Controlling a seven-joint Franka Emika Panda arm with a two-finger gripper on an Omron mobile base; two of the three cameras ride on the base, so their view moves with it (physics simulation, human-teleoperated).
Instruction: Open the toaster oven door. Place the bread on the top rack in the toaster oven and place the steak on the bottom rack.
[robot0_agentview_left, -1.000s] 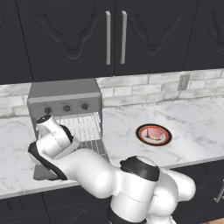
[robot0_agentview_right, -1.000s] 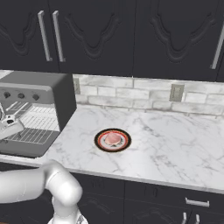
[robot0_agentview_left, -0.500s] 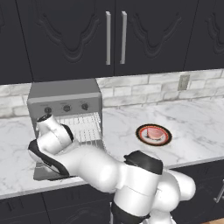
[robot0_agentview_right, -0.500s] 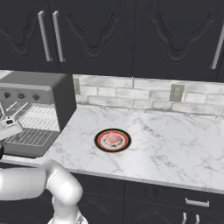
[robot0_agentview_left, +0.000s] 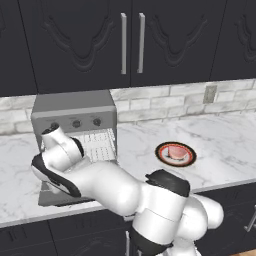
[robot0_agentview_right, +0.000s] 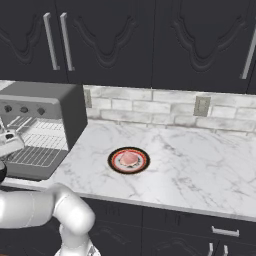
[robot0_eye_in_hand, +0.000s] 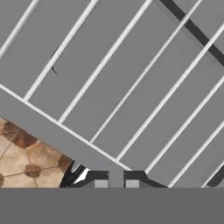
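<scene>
The toaster oven (robot0_agentview_left: 75, 107) stands at the counter's left end, also seen as the grey toaster oven (robot0_agentview_right: 50, 100) in the right base view. Its door (robot0_agentview_left: 62, 196) lies folded down flat, baring the wire racks (robot0_agentview_left: 100, 142). My wrist hangs right in front of the oven mouth. In the hand view my gripper (robot0_eye_in_hand: 116, 183) is shut, its tips close together with nothing seen between them, over a grey wire rack (robot0_eye_in_hand: 131, 78). The steak (robot0_agentview_left: 174, 151), a pinkish slab, lies on a red-rimmed plate (robot0_agentview_left: 161, 155). The bread is hidden.
Marble counter (robot0_agentview_right: 200, 165) stretches right of the plate (robot0_agentview_right: 116, 165). Dark wall cabinets (robot0_agentview_left: 130, 45) hang above, and a brick backsplash holds an outlet (robot0_agentview_right: 202, 105). Tiled floor (robot0_eye_in_hand: 26, 162) shows past a grey edge in the hand view.
The jaws have closed from wide apart to nearly touching. The arm has stayed at the oven mouth, barely shifting.
</scene>
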